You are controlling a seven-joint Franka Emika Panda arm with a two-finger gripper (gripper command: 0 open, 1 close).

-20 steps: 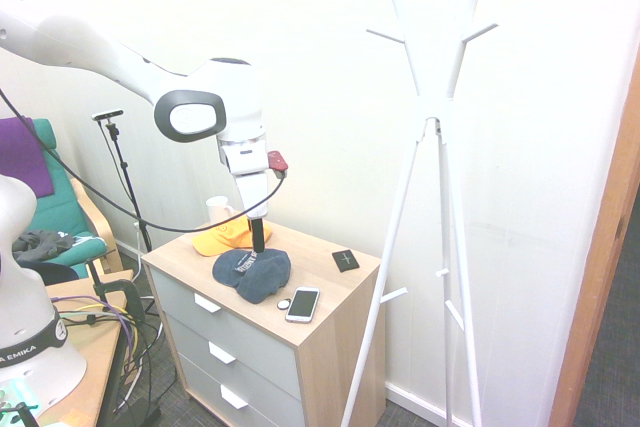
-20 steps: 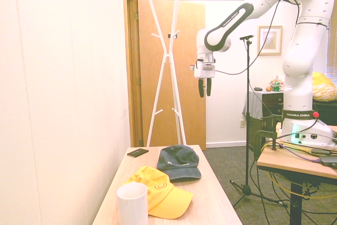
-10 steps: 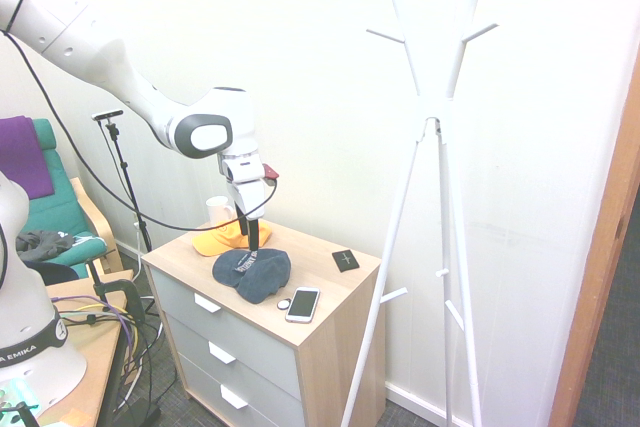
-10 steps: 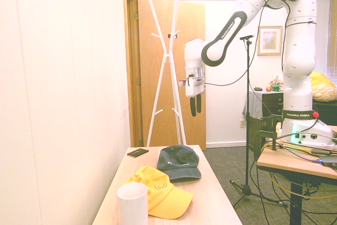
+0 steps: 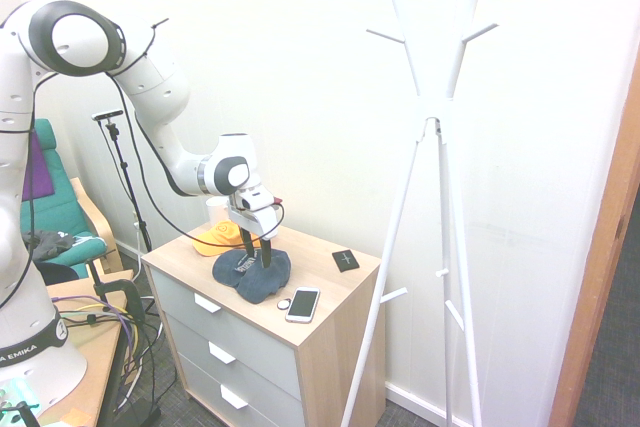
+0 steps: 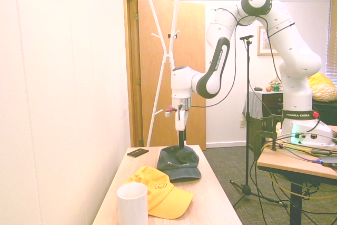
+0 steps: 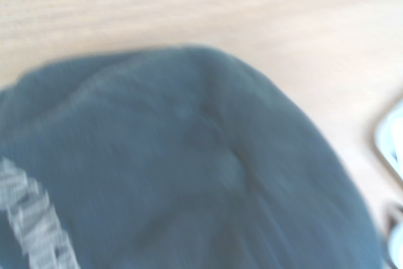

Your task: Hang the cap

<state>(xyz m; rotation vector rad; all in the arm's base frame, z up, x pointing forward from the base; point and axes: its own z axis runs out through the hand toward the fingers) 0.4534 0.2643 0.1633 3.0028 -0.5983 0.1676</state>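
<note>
Early stage: the cap [image 5: 252,273] lies unhung on the bench [image 5: 330,297], with the coat stand [image 5: 432,127] at its 3 o'clock. The end effector [image 5: 254,252], seemingly spread apart, straddles its crown; grasp, lift and hanging remain.

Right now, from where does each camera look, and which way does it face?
First exterior view: in front of the dresser, facing the wall; the arm enters from the left, gripper on the navy cap.
Second exterior view: at the dresser's end, facing the coat rack; the arm enters from the right.
Wrist view: straight above the cap.
All views share the navy cap.
</note>
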